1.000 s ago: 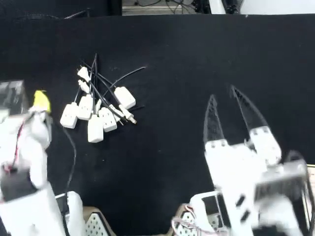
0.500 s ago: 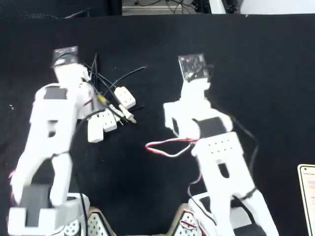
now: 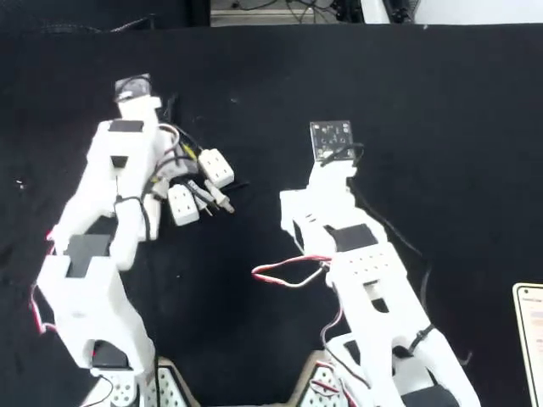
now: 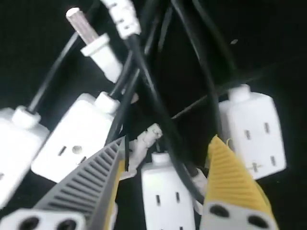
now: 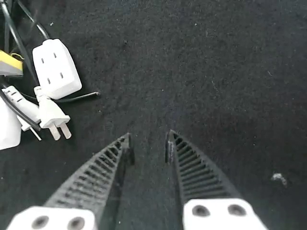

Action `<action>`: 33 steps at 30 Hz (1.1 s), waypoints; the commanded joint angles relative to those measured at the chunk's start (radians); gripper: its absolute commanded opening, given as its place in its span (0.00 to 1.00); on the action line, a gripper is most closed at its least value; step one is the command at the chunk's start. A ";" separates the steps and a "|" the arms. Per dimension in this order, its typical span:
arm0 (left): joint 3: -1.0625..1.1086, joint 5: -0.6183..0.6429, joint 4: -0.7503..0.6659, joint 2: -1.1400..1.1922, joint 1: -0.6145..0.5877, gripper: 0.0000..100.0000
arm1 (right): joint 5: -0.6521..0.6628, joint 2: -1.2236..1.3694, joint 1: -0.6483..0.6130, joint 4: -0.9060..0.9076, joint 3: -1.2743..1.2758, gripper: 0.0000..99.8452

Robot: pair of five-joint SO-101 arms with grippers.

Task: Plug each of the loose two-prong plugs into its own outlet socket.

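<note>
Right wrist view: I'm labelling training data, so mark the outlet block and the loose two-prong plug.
outlet block [image 5: 53, 67], right wrist view, socket face.
two-prong plug [image 5: 48, 111], right wrist view, white body.

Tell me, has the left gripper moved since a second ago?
Yes. The left gripper went from the left edge of the table across to the white socket, which stayed put.

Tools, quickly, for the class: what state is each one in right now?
Left tool: open, straddling black cords and a white socket, gripping nothing.
Right tool: open, empty, above the black table.
</note>
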 commanded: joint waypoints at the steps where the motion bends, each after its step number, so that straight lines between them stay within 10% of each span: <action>1: -0.147 -0.068 0.127 0.089 -0.110 0.28 | -0.014 -0.013 -0.017 -0.029 -0.004 0.12; 13: -0.400 -0.535 0.287 0.264 -0.311 0.16 | -0.014 -0.013 -0.017 -0.031 0.008 0.12; 21: -0.572 -0.572 0.493 0.264 -0.446 0.04 | -0.014 -0.013 -0.017 -0.031 0.008 0.12; 33: -0.739 -0.635 0.686 0.186 -0.478 0.20 | -0.014 -0.013 -0.017 -0.031 0.008 0.12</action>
